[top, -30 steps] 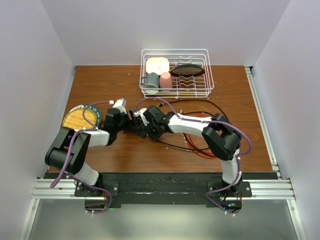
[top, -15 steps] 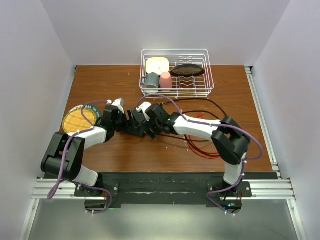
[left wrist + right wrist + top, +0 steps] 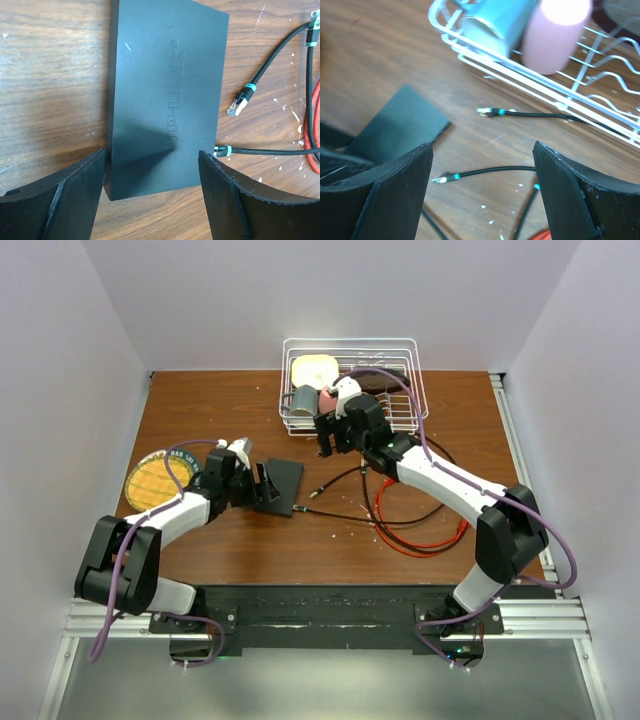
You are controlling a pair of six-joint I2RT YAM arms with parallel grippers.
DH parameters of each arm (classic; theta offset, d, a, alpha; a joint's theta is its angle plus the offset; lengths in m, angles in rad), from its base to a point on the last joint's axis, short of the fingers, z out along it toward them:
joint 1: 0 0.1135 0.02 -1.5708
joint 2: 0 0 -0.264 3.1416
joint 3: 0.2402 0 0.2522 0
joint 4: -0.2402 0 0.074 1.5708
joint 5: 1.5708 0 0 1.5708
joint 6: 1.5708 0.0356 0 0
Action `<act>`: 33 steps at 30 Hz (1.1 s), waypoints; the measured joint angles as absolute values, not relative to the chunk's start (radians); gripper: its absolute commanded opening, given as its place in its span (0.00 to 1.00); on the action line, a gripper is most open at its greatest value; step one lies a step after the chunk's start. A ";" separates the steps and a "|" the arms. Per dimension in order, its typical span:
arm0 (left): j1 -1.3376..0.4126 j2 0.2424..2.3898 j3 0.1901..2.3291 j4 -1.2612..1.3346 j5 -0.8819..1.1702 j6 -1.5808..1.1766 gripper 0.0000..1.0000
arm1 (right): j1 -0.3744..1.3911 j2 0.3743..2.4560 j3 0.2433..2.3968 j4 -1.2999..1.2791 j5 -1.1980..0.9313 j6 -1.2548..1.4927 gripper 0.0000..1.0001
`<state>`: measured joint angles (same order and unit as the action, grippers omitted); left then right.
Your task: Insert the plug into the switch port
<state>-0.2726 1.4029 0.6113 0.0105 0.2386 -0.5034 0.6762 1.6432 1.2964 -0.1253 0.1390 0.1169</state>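
Your right gripper (image 3: 323, 443) had left the switch (image 3: 165, 95), where it had been working against the left gripper (image 3: 152, 155) half a second before. It had swung to the far edge of the desk (image 3: 200, 410), just in front of the rack (image 3: 412, 412). Its jaws, nearly closed a second earlier, stood wide apart with nothing between them.

The left gripper had barely shifted. Its fingers pressed the two long sides of the switch at its near end, so it looked clamped on it. The switch lay flat, left of the desk's centre and about midway between the near and far edges.

You could see a plug (image 3: 222, 150) meeting the switch's socket edge, just beside the left gripper's right finger, with its cable (image 3: 270, 151) trailing off toward the right edge. That finger left the joint in view, but you could not tell whether the plug was fully home. A second plug (image 3: 235, 106) lay loose close by, apart from the switch.

The release and retreat suggested the insertion was done or nearly so. You would still want to check the seating.
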 measured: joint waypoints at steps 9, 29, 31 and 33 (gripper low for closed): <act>-0.273 1.402 0.620 -0.003 0.257 -0.500 0.78 | 0.585 1.644 1.288 -0.142 0.135 0.163 0.78; -0.273 1.428 0.620 0.006 0.303 -0.493 0.78 | 0.472 1.885 1.235 -0.179 0.032 0.242 0.60; -0.272 1.428 0.620 0.006 0.304 -0.493 0.78 | 0.465 1.894 1.235 -0.181 0.029 0.249 0.58; -0.272 1.429 0.620 0.006 0.305 -0.493 0.78 | 0.459 1.895 1.235 -0.180 0.025 0.254 0.55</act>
<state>-0.2722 1.4288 0.6201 0.0063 0.3054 -0.4934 0.4591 1.8954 1.2346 -0.1802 0.0246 0.2539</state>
